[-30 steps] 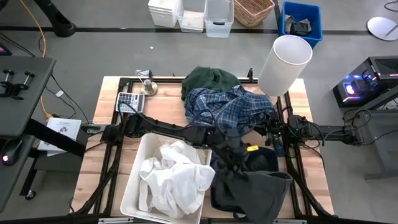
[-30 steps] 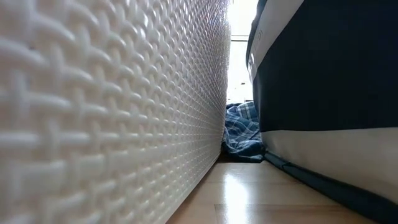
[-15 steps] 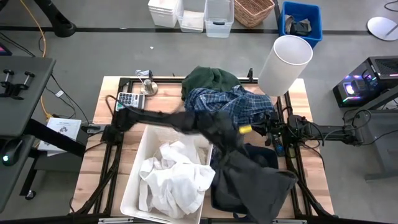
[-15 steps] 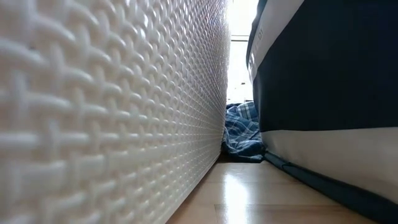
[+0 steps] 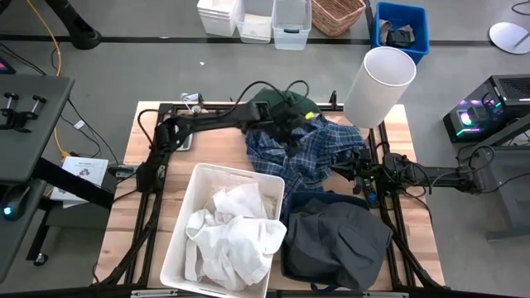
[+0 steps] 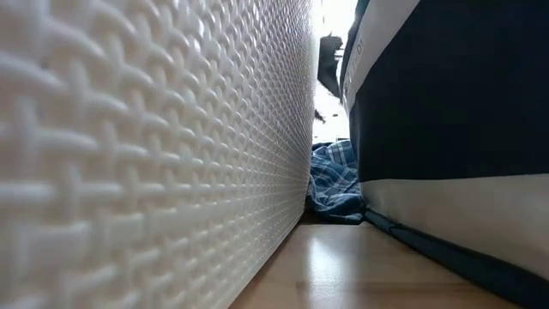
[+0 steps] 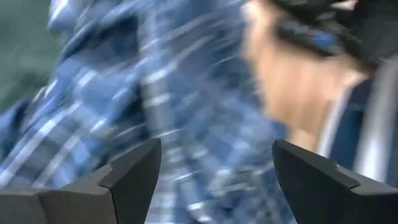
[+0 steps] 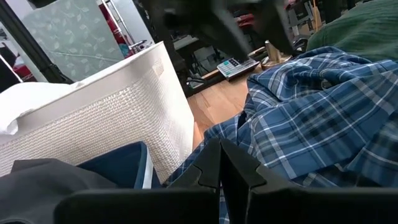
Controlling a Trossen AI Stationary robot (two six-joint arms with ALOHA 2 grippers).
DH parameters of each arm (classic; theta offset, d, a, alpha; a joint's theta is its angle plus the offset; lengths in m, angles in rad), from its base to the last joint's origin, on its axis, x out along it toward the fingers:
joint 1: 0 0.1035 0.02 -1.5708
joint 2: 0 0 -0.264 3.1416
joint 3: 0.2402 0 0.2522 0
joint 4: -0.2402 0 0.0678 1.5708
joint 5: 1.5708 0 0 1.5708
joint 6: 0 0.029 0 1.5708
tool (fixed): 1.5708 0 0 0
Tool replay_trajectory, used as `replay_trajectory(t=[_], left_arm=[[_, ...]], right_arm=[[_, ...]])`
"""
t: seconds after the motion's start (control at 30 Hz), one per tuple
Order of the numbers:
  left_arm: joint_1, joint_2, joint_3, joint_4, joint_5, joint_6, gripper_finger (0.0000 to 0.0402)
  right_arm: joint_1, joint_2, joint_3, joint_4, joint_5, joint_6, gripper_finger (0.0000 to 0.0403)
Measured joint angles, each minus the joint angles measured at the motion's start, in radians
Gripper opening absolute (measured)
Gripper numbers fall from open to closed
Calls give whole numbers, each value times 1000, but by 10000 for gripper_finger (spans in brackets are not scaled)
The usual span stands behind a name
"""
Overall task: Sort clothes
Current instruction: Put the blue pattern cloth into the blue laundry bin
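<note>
High view: my left fingers [image 5: 286, 132] hung over the pile at the far middle of the surface [image 5: 128, 211], just where the plaid shirt [image 5: 310, 149] met the green garment [image 5: 277, 103]. In my left wrist view those fingers [image 7: 134, 171] stood wide apart with nothing between them, the plaid shirt [image 7: 168, 106] blurred close beneath. My right fingers [image 5: 352, 170] rested low at the near right edge of the plaid shirt; in my right wrist view they [image 8: 221, 165] were pressed together, empty, with the plaid shirt [image 8: 317, 112] just ahead and the green garment [image 8: 354, 25] beyond it.

The white clothes [image 5: 232, 236] lay heaped in the white bin [image 5: 195, 186] on the near left. Beside it, a narrow gap away, sat the navy bin [image 5: 286, 261], with the grey garment [image 5: 339, 244] filling it and draping over its rim. A calculator [image 8: 233, 64] lay near the far left corner of the surface.

In the low view, the white bin's wall [image 6: 154, 146] and the navy bin [image 6: 446, 94] flanked a narrow gap, at whose end a fold of the plaid shirt [image 6: 334, 184] lay on the surface.
</note>
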Motion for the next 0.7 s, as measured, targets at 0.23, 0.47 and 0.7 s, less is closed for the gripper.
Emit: replay_trajectory(t=[0.23, 0.47, 0.7], left_arm=[[-3, 96, -102, 50, -51, -56, 294], [-44, 212, -98, 57, -119, -17, 290], [-84, 221, -95, -53, -179, 120, 61]], right_arm=[[0, 0, 0, 0, 0, 0, 0], [0, 0, 0, 0, 0, 0, 0], [0, 0, 0, 0, 0, 0, 0]])
